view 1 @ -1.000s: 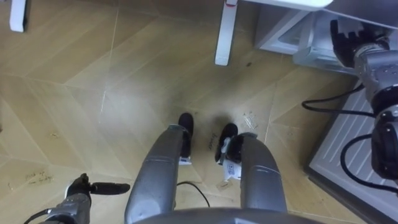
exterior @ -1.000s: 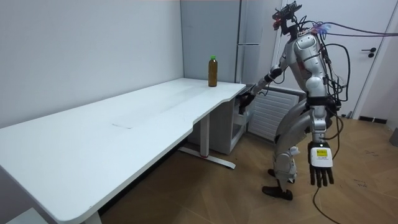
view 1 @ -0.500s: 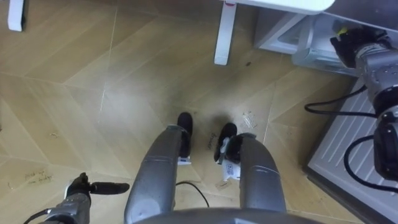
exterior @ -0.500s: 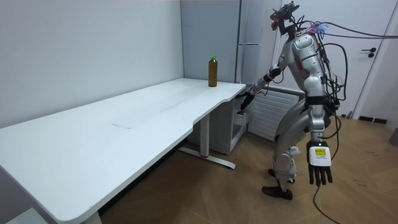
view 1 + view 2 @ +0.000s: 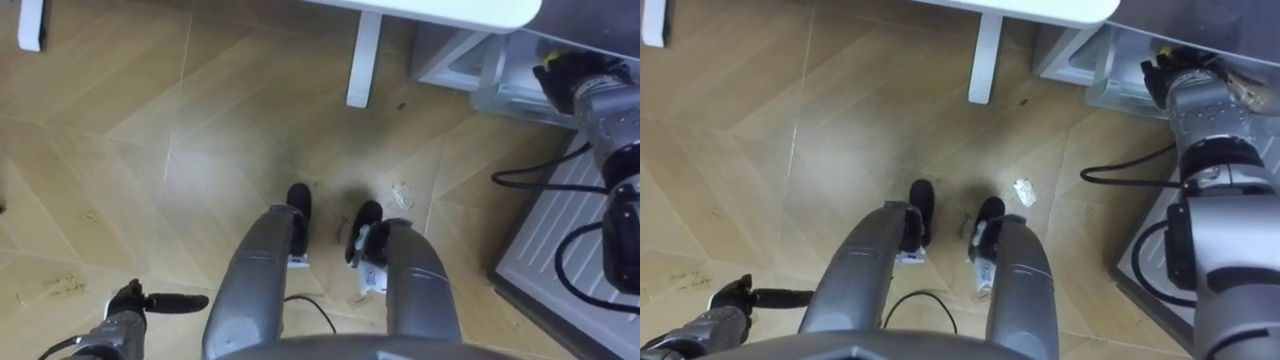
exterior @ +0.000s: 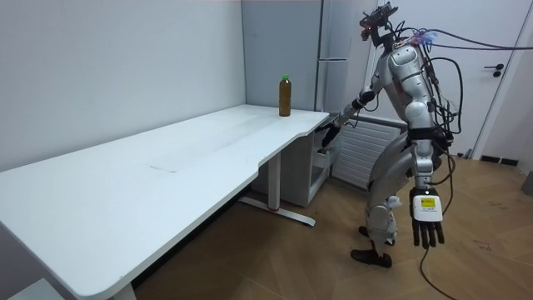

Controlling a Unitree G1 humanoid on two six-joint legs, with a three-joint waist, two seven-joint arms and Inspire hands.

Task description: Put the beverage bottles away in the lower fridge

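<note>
**Robot at the far end of the white table (image 6: 208,142), on the room view's right, trunk leaning toward the lower fridge (image 5: 488,85).** We see the right hand (image 5: 562,75) at the fridge's pale front, just beyond and below the table's corner. Its fingers are at a yellow-capped drink in the open drawer there. The left hand (image 6: 425,223) hangs beside the thigh with its fingers straight and slightly spread, holding nothing.

The other drink is a brown bottle (image 6: 285,94) with a green cap. It stands upright on the table's far corner, well apart from both hands.

We judge the step in hand to be putting a yellow-capped drink into the open fridge drawer, with the brown bottle not yet fetched.

Hazards:
- **Striking the table:** the right arm works close under the tabletop. Raising it carelessly could hit the table's edge and topple the tall, narrow bottle, which stands near that edge and could roll off.
- **Fridge front closing:** if the open drawer is knocked, it may slide back and block the placement.
- **Balance:** the forward lean with the feet close together leaves little margin for a further reach.
</note>
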